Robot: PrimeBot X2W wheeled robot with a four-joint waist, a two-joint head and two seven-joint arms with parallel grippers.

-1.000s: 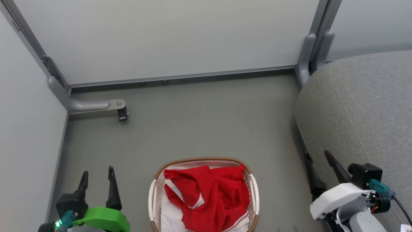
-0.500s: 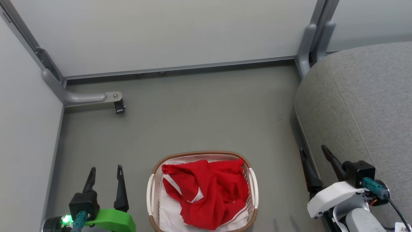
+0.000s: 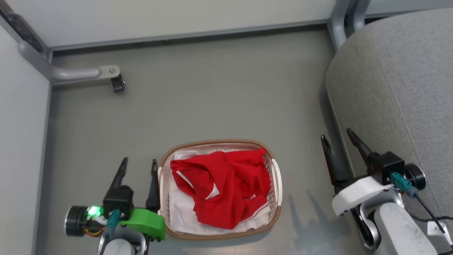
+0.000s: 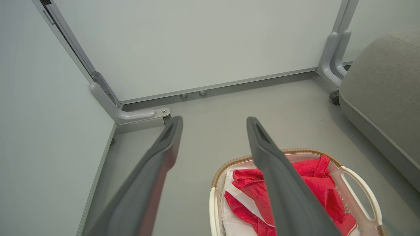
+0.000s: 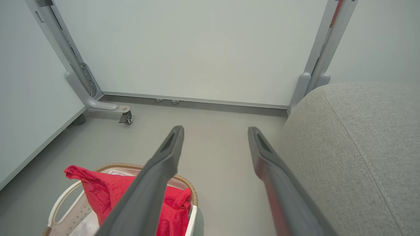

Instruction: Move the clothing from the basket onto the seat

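Basket (image 3: 216,141): oval, white perforated plastic, brown woven rim, a white handle on each side. It sits on the floor (image 3: 212,88), which is smooth grey-green. Inside is the clothing (image 3: 223,187), red fabric with white stripes, crumpled in a heap on a plain white sheet (image 3: 178,212).

Seat (image 3: 400,81): grey woven upholstery, rounded corner, stitched seam. It's on my right, apart from the basket.

My left gripper (image 3: 139,160): fingers spread, nothing held, just beside the basket's left handle. It may be touching, can't tell from the head view.

My right gripper (image 3: 335,134): also spread and empty, at the seat's edge, between seat and basket.

Room: pale partition panels on grey metal frames, and a castor (image 3: 117,85) on a frame foot at far left.
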